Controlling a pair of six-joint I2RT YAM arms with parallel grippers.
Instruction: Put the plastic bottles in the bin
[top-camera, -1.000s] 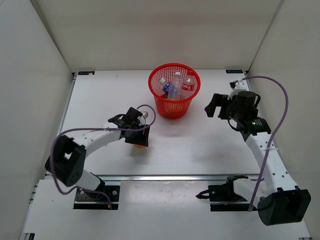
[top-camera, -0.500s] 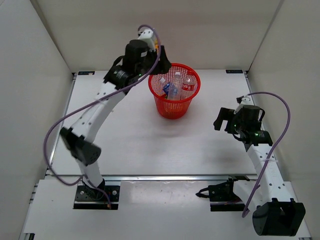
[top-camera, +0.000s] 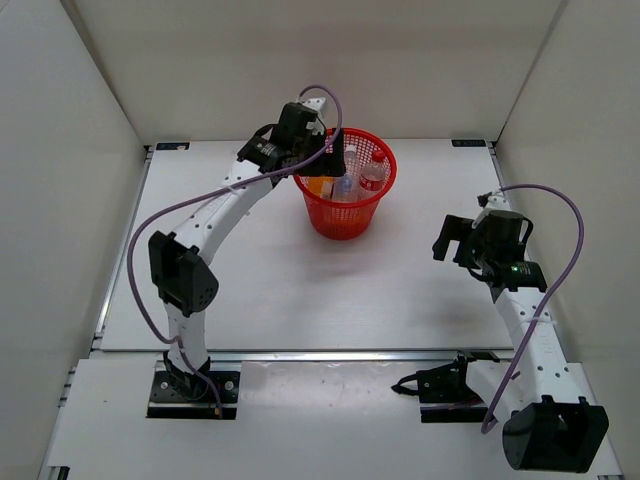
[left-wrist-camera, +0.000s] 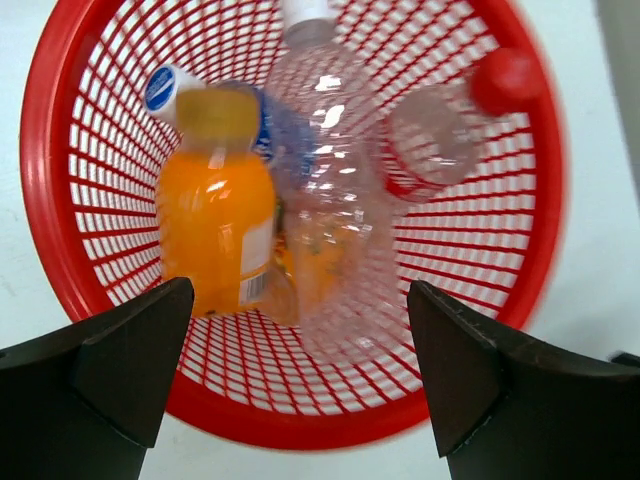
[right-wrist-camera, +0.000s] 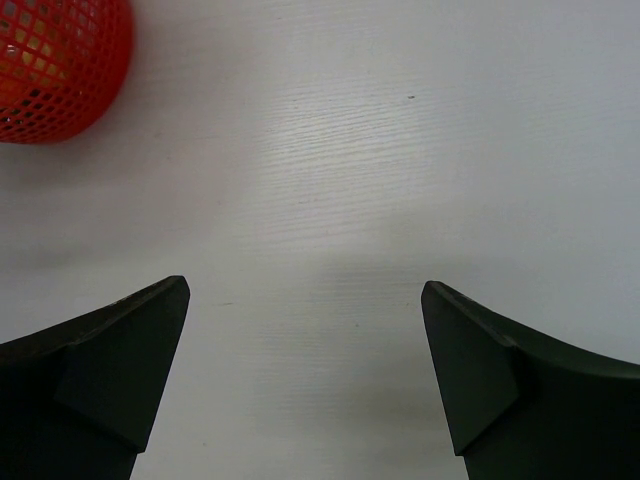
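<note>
White table (top-camera: 300, 290); plain white walls (top-camera: 300, 60) on three sides; even light.

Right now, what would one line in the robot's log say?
left gripper: open above bin | orange bottle: in bin | right gripper: open above table

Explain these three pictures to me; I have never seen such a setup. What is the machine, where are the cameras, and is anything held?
Two white robot arms are bolted at the near edge of a table. The wide picture comes from a fixed camera above and behind them. The other two come from a camera on each wrist, looking past that arm's dark fingers. The left tool hangs open and empty over a red mesh basket, which holds an orange bottle, a clear bottle, a red-capped bottle and more. The right tool is open above the table, away from the basket, holding nothing.
</note>
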